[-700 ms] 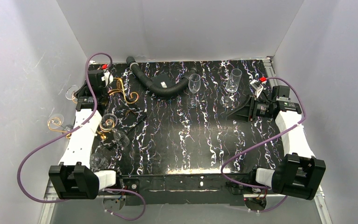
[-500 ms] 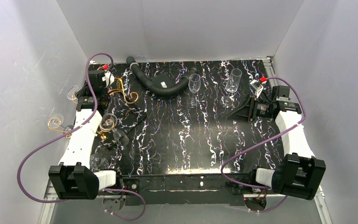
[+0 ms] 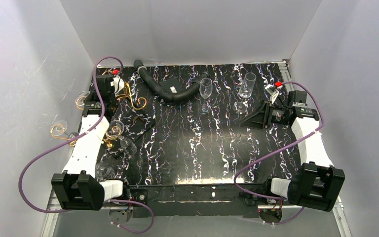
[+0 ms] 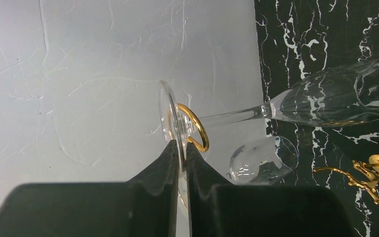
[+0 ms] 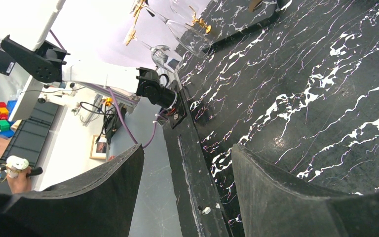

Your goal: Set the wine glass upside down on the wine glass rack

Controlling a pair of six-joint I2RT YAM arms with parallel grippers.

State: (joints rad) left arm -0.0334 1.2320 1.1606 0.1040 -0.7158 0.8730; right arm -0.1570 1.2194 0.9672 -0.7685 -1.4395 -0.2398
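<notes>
Right gripper [image 5: 187, 153] well apart from the wine glass rack [image 4: 200, 126], jaws spread, empty | left gripper [image 4: 181, 148] pinches the wine glass [image 4: 325, 98] by its foot, beside a rack curl | we judge it light, slick, brittle; a gentle foot-rim hold suits.

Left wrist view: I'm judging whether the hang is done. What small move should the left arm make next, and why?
Probably nudge the wine glass until its foot seats against the gold loop of the wine glass rack. The left gripper is shut on the foot's rim, and that loop seems to ring the stem right beside it.
</notes>
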